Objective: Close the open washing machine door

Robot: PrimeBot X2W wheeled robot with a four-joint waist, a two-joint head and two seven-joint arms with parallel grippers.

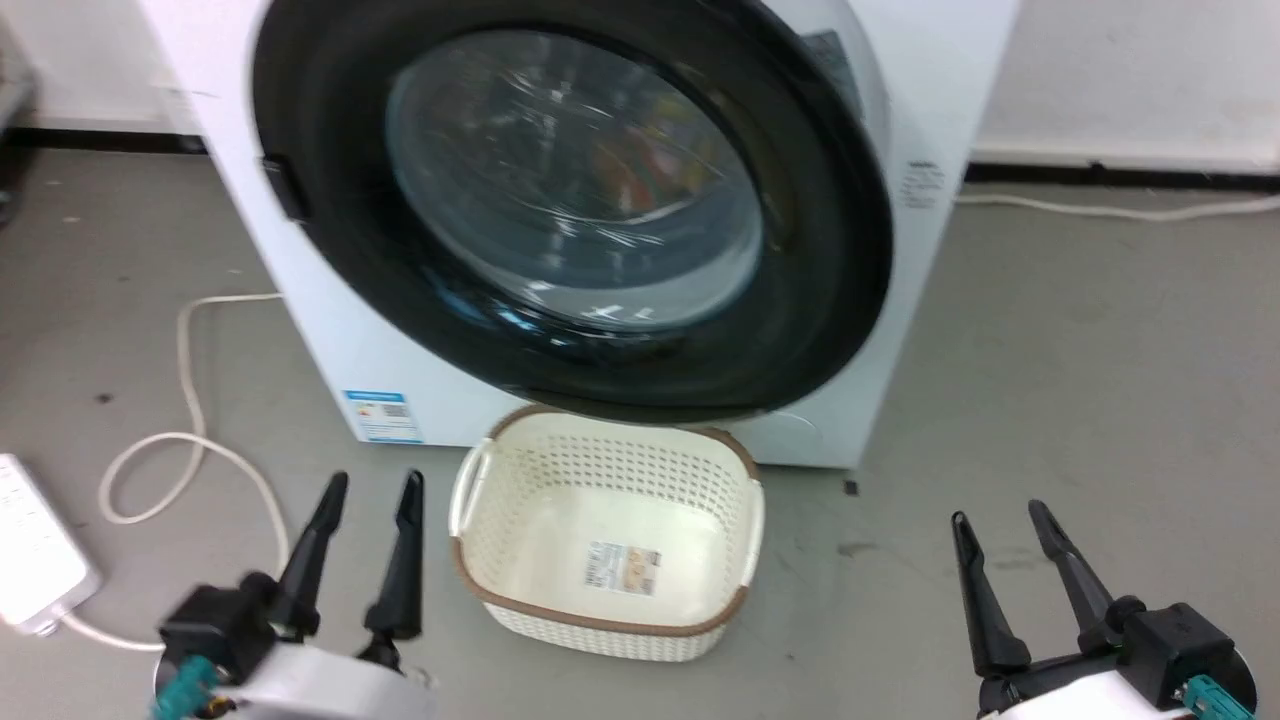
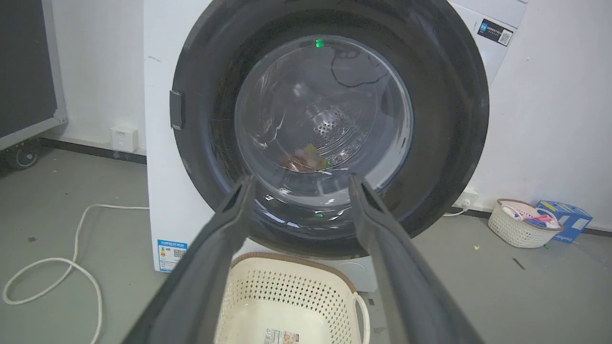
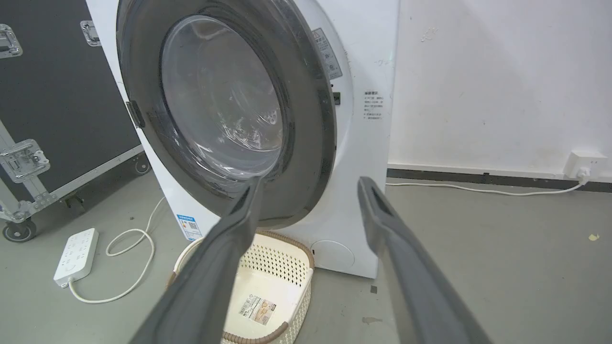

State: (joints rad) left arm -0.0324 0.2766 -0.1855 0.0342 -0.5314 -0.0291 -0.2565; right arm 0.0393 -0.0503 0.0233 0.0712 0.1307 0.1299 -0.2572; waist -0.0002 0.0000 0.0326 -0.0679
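Left pincer (image 1: 372, 490) and right pincer (image 1: 1000, 515) hang low, fingers spread and empty.

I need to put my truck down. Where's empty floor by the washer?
The big bare floor patch lies right of the washing machine, between the cream basket and the right gripper. Left is crowded: a looping white cord and a power strip lie beside the left gripper, and the basket fills the spot under the washing machine door.

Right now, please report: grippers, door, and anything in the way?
Left gripper, right gripper open, empty, touching nothing. Washing machine door ajar at its right edge, not latched. Cream basket on floor below door.
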